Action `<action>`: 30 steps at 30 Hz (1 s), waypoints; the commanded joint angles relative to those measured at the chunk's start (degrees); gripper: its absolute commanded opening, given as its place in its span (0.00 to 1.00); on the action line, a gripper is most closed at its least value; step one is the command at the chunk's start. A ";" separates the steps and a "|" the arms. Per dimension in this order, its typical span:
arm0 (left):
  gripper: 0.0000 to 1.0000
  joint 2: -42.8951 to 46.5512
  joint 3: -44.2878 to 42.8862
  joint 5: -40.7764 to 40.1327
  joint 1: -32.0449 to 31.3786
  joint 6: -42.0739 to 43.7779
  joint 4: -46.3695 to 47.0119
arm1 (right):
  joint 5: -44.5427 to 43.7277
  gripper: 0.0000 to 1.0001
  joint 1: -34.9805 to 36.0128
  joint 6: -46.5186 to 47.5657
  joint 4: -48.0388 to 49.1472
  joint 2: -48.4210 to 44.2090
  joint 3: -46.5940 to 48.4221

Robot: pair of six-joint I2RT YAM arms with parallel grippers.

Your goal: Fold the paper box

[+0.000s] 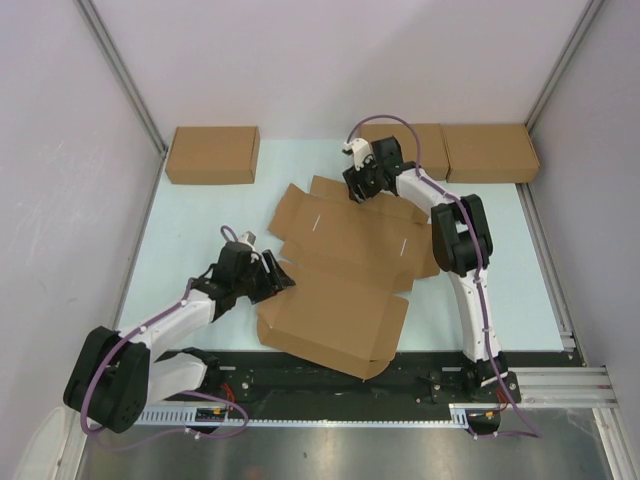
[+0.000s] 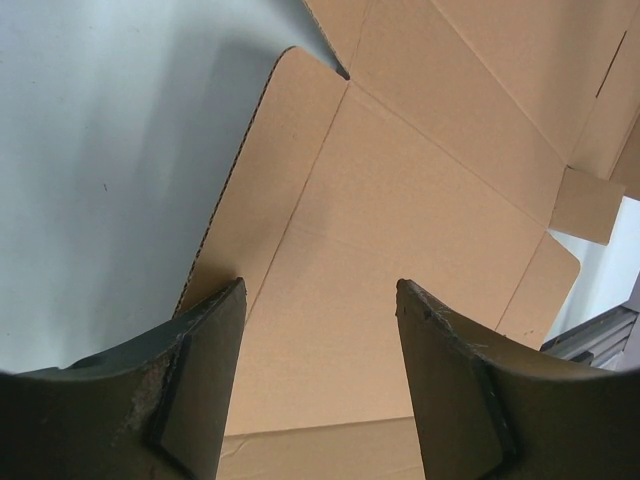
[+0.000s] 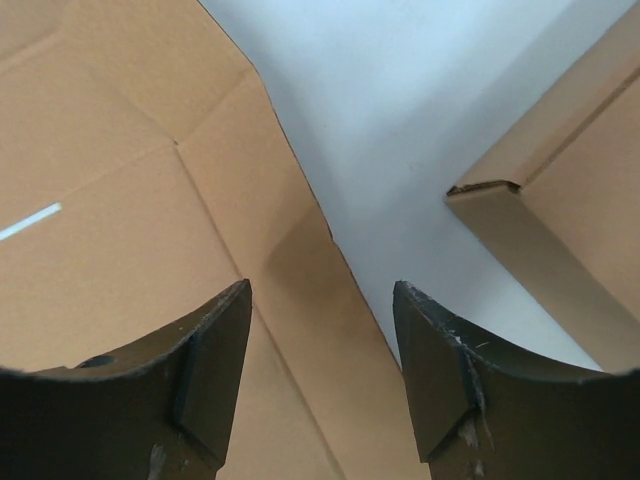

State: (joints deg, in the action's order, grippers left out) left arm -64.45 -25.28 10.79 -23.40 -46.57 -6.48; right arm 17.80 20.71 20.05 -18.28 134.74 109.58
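**Two grippers, fingers apart, at the edges of an unfolded cardboard sheet**

**Left gripper** (image 2: 320, 300): dark fingers spread wide with nothing pinched between them. It sits at the left edge of the sheet, over a rounded side flap, with one finger on each side of a crease line. Whether the pads touch the cardboard cannot be told.

**Right gripper** (image 3: 321, 290): dark fingers spread, nothing between them. It is at the far edge of the sheet and straddles that edge, one finger over cardboard and the other over bare table.

**Paper box** (image 1: 340, 290): a plain brown corrugated-cardboard die-cut sheet, unfolded. It has several flaps and two short pale slits in its middle panel. It lies between the two grippers, and its near corner reaches over the black base rail (image 1: 300, 380).

**Pale blue-green table top** (image 1: 190, 230): lies under the sheet and shows on all sides of it except the near one.

**Closed brown cardboard boxes, compact rectangles, three:**
- One (image 1: 212, 154) lies beyond the sheet's far left corner, well apart from it.
- One (image 1: 432, 145) lies just beyond the sheet's far edge, partly behind the right arm.
- One (image 1: 490, 152) lies touching that second box on its right side.
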 commanded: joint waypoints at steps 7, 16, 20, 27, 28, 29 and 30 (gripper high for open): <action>0.67 0.81 -0.03 0.81 -0.25 -0.98 2.52 | 3.38 0.48 0.38 0.25 -1.58 2.99 5.38; 0.67 2.22 0.58 0.37 -0.24 -1.51 2.70 | 1.45 0.15 4.07 1.13 -3.60 -1.48 2.93; 0.67 1.96 1.63 0.82 -0.42 -2.56 3.84 | -3.81 0.13 7.14 2.01 -3.25 -5.97 -1.81; 0.66 -0.50 4.97 0.55 -2.00 -5.64 8.76 | -6.81 0.15 11.19 1.31 -3.69 -11.86 -10.34; 0.66 -0.77 5.32 0.38 -2.00 -5.99 9.46 | -7.34 0.17 11.54 1.04 -3.34 -12.21 -10.96; 0.66 -1.20 5.59 0.29 -2.09 -6.17 9.73 | -8.21 0.22 11.46 0.87 -2.82 -12.30 -11.84; 0.66 -1.64 5.68 0.20 -2.18 -6.26 9.99 | -8.57 0.25 11.55 0.60 -2.72 -12.31 -11.85</action>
State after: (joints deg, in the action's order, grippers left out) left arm -64.86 -20.51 11.03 -24.95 -50.61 -0.84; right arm 12.58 32.42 21.19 -20.67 125.82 99.46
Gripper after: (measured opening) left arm 0.658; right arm 0.201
